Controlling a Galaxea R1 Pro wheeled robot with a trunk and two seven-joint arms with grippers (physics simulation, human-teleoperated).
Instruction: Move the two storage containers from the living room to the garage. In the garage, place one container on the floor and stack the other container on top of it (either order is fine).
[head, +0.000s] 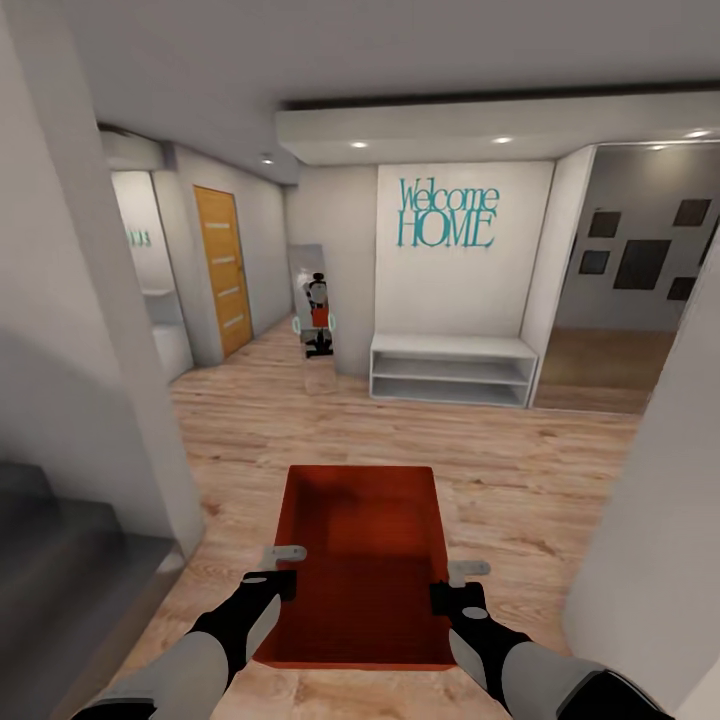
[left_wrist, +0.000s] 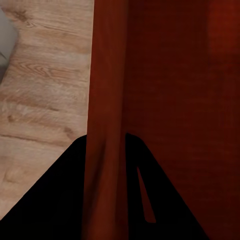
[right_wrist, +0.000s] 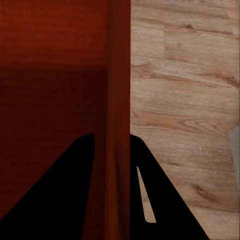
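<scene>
**Two grippers carry one red bin through the hall**

One orange-red open box with thin flat walls hangs in front of the robot, above the light wood plank floor. The left gripper pinches the left wall and the right gripper pinches the right wall. In both wrist views each black jaw pair is squeezed on a thin red wall.

The box looks empty, stiff and light, I think. Its walls look smooth, so it could slip. Holding both side walls near the top seems the best place.

Far ahead, teal letters on the white wall say "Welcome HOME", above a low white shelf bench.
</scene>
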